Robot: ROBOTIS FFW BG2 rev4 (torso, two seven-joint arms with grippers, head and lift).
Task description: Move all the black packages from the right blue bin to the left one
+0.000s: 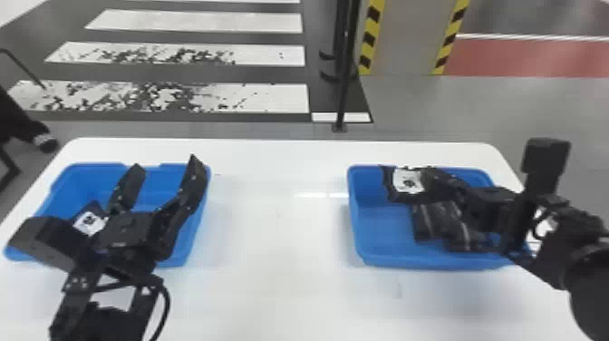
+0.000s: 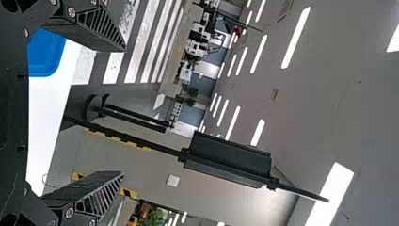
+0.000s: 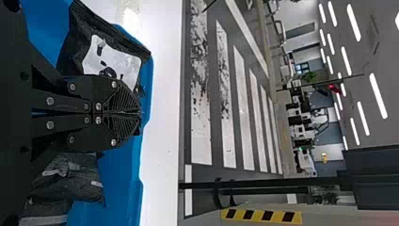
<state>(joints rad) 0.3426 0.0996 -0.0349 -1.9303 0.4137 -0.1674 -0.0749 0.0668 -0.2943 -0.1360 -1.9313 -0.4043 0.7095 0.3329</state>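
You have a white table (image 1: 278, 254) in front of you. Past its far edge you see white crossing stripes (image 1: 195, 22) on dark floor, with a thin black pole (image 1: 343, 95) standing near them. Behind the pole is a grey pillar (image 1: 405, 41) edged in yellow-and-black tape (image 1: 371, 41), and to your right a red floor band (image 1: 521, 56). Your left wrist view also catches a dark panel (image 2: 226, 157), bright ceiling lights (image 2: 296, 37) and some green plants (image 2: 155, 217).
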